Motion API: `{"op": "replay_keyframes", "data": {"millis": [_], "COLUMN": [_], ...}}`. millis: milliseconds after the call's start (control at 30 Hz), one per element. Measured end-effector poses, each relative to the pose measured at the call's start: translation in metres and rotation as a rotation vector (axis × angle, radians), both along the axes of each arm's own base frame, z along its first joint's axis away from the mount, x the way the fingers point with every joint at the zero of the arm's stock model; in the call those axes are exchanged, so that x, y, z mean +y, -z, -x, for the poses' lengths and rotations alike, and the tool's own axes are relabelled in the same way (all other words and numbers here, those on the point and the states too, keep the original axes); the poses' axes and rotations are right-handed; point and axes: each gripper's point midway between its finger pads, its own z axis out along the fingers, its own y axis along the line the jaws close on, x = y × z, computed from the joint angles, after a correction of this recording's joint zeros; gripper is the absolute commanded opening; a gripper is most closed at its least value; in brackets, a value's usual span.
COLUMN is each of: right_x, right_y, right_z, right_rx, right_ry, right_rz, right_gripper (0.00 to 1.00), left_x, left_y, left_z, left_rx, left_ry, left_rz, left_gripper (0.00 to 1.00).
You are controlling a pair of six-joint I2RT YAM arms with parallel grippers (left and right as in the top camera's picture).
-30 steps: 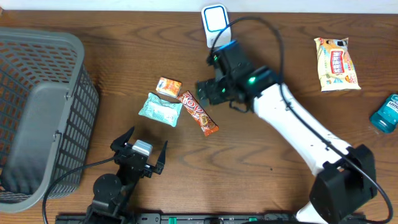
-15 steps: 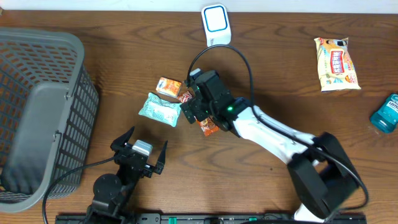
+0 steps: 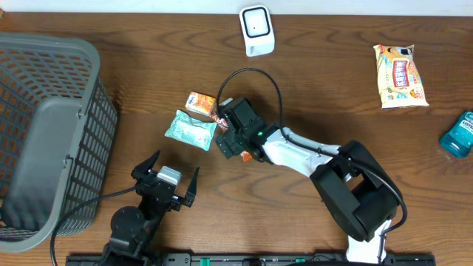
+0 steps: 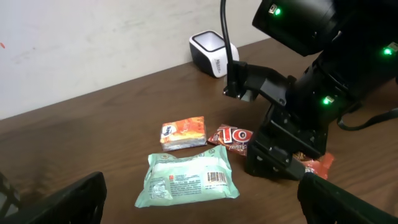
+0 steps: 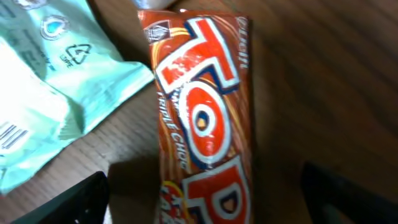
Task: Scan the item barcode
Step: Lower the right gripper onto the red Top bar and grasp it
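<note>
**Item 1, chocolate bar** (image 5: pixel 202 118): red-brown wrapper with large white-edged lettering. It lay flat near the middle of the desk (image 3: pixel 148 66). From overhead it was mostly covered by the right arm, and only its two ends showed past it. Its upper end lay just beside a small orange box (image 3: pixel 200 103). A mint-green packet (image 3: pixel 191 130) with a printed barcode lay just to its left, one corner close to the wrapper.

**Item 2, right hand** (image 3: pixel 234 146): sat low over the bar with its fingers spread apart, one on each side of the wrapper. Bare desk showed between each finger and the wrapper, and nothing was gripped.

**Item 3, left hand** (image 3: pixel 174 164): sat near the front edge of the desk, well apart from the goods, with its fingers wide apart and empty.

**Item 4, scanner** (image 3: pixel 256 29): white, stood at the far edge of the desk, well apart from the bar.

**Item 5, basket** (image 3: pixel 52 46): grey plastic mesh, stood at the left side of the desk.

**Item 6, snack bag** (image 3: pixel 400 75): yellow and red, lay flat at the far right.

**Item 7, teal bottle** (image 3: pixel 458 134): lay at the right edge, partly cut off by the frame
</note>
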Motion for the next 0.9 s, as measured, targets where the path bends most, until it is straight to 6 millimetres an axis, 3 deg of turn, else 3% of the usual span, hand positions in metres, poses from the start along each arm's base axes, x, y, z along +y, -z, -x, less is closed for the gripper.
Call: {"op": "replay_keyframes", "data": {"millis": [267,533,667,900], "right_x": [0.0037,0.0036,0.0032,0.0011], "right_y": [0.0003,0.0001,0.0001,-0.0024], "right_z": [0.0029,0.0026,0.0021,0.0021], "right_rx": [-0.002,-0.004,-0.007,0.012], "right_ry": [-0.01,-0.012,-0.011,0.022], "right_rz": [0.001,0.003,0.005,-0.001], "right_gripper": [0.74,0.3,0.01,0.01], "left_x": [0.0,0.0,0.0,0.0], "left_y": [0.0,0.0,0.0,0.0], "left_z": [0.0,0.0,0.0,0.0], "left_rx": [0.0,0.0,0.0,0.0], "left_ry": [0.0,0.0,0.0,0.0], "left_rz": [0.0,0.0,0.0,0.0], "left_gripper": [0.98,0.98,0.98,0.98]}}
